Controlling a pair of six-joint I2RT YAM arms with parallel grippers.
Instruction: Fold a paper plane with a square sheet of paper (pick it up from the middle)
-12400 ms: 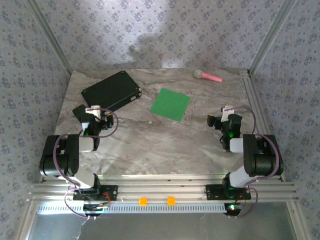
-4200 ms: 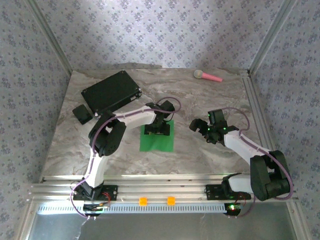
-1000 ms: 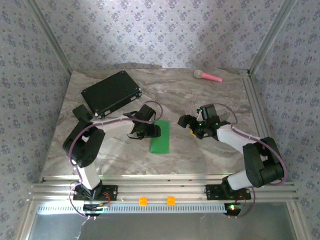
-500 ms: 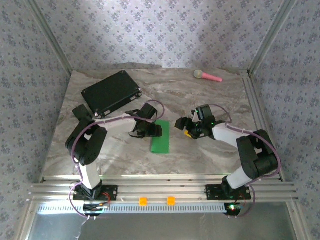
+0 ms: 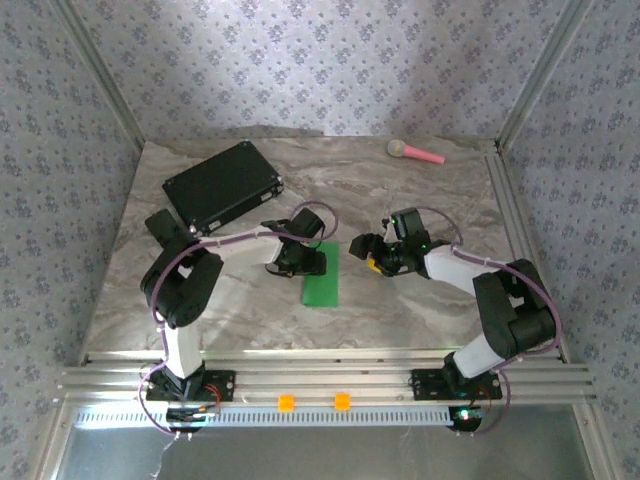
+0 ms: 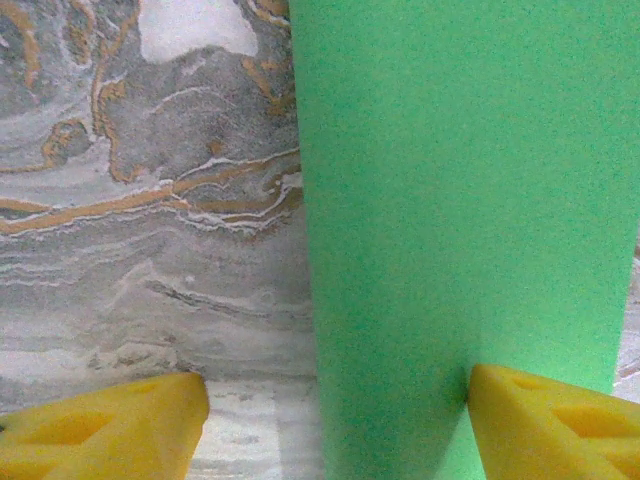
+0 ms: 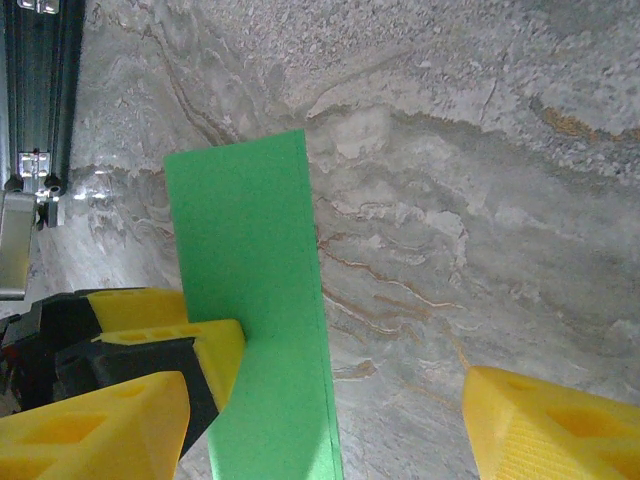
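The square sheet of paper is bright green and lies flat on the marble table, folded into a narrow strip. A paper plane is out of view. My left gripper is open over the strip's far end. In the left wrist view the strip runs between the yellow fingertips, and the right one rests on the paper. My right gripper hangs open just right of the strip, apart from it. In the right wrist view the strip passes between the right gripper's wide-set fingers, with a left-gripper finger pressing on its edge.
A black rectangular case lies at the back left. A pink-handled microphone-like toy sits at the back right. Aluminium rails border the table's right side and near edge.
The left gripper has moved far to the right onto the strip's far end. The right gripper has moved left toward the strip and narrowed somewhat. The paper has been folded into a strip and now lies closer to the table's near edge.
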